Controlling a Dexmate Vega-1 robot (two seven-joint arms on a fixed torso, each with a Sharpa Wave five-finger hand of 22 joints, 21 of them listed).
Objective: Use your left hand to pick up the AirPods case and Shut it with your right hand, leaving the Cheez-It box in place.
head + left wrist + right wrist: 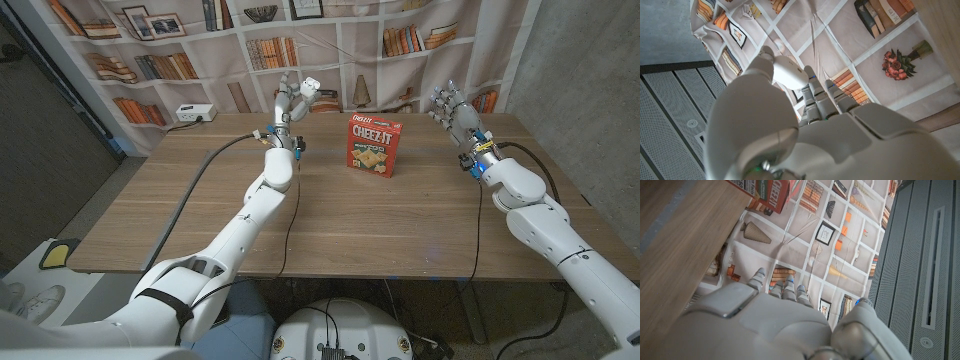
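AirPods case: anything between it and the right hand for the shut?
In the head view, the left hand holds the AirPods case up above the table's far side. The right hand is raised apart. The Cheez-It box stands between them on the table, lower than both, so the raised path looks clear.

The Cheez-It box point(374, 144) stands upright between the two raised hands, well apart from each. Bare table point(400, 220) lies on both sides of the box and in front of it

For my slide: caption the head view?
Left hand holds AirPods case aloft; right hand raised beside Cheez-It box.
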